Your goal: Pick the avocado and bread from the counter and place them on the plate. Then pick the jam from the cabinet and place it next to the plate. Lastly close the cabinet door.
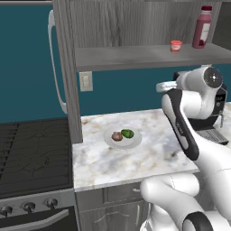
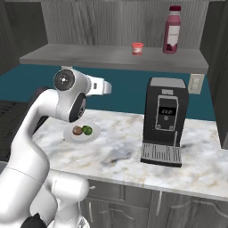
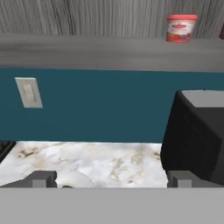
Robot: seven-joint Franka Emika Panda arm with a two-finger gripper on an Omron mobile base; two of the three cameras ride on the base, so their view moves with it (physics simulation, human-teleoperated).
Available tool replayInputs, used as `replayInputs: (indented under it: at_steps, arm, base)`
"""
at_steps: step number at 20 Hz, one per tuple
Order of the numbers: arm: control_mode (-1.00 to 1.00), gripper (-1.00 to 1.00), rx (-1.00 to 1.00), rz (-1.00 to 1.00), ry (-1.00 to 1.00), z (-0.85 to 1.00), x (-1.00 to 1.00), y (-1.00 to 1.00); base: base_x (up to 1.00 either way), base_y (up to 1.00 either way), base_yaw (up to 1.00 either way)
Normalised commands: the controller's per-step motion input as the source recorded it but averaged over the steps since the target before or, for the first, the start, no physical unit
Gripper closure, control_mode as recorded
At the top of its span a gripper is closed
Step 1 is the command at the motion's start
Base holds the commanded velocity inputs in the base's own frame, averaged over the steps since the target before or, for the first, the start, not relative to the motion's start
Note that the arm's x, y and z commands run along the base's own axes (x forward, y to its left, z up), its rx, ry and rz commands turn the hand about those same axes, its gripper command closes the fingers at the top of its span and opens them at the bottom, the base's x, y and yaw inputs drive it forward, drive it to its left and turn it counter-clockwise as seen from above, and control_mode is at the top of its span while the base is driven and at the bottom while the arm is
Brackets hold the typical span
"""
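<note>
Plate (image 1: 135, 140): avocado (image 1: 127, 133) and bread (image 1: 117, 136) are already set on it, touching.
Jam (image 3: 181, 28): stood upright on the cabinet (image 1: 149, 56) shelf, beside a tall red bottle (image 1: 202, 28).
Handling: judged light, rigid, smooth-sided; best taken across the body below the lid.
Gripper (image 3: 113, 180): jaws spread wide, nothing held.

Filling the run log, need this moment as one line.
avocado + bread: on plate | jam: on cabinet shelf | gripper: jaws open, empty | door: open
</note>
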Motion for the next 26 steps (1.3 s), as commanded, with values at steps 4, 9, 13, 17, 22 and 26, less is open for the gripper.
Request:
replayInputs:
  at_steps: [4, 9, 13, 17, 22, 26]
  arm:
    - [-1.00, -1.00, 0.00, -0.04, 0.00, 0.35, 0.18, -0.18]
    - [-1.00, -1.00, 0.00, -0.08, 0.00, 0.33, 0.26, -0.20]
    - [-1.00, -1.00, 0.00, -0.09, 0.02, 0.39, 0.20, -0.24]
    - [-1.00, -1.00, 0.00, -0.09, 0.00, 0.41, 0.11, -0.28]
    - [-1.00, -1.00, 0.00, -0.09, 0.00, 0.36, 0.10, -0.29]
    - [-1.00, -1.00, 0.00, -0.09, 0.04, 0.17, 0.28, -0.24]
  base:
    - [0.00, 0.00, 0.00]
    - [0.00, 0.00, 0.00]
    - [0.00, 0.00, 0.00]
    - [0.00, 0.00, 0.00]
    - [0.00, 0.00, 0.00]
    - [0.00, 0.00, 0.00]
